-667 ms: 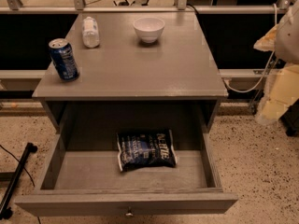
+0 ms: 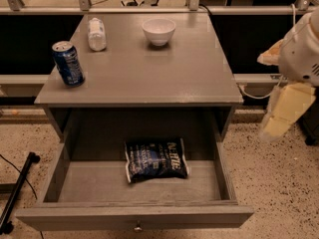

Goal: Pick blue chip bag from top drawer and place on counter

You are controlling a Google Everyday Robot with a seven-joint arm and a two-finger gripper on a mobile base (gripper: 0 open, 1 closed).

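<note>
The blue chip bag point(image 2: 156, 159) lies flat in the middle of the open top drawer point(image 2: 89, 185), white "Kettle" lettering facing up. The drawer is pulled fully out below the grey counter point(image 2: 149, 68); its small knob point(image 2: 137, 227) shows at the front. My gripper point(image 2: 279, 116) hangs at the right edge of the view, beside the cabinet and well to the right of the bag, higher than the counter's front edge. It holds nothing that I can see.
On the counter stand a blue soda can point(image 2: 68, 63) at front left, a white bottle at back left and a white bowl point(image 2: 159, 31) at back centre. A black stand leg point(image 2: 19, 190) lies on the speckled floor at left.
The arm at the right edge has shifted slightly downward and towards the cabinet. The bag, drawer and counter objects have not moved.
</note>
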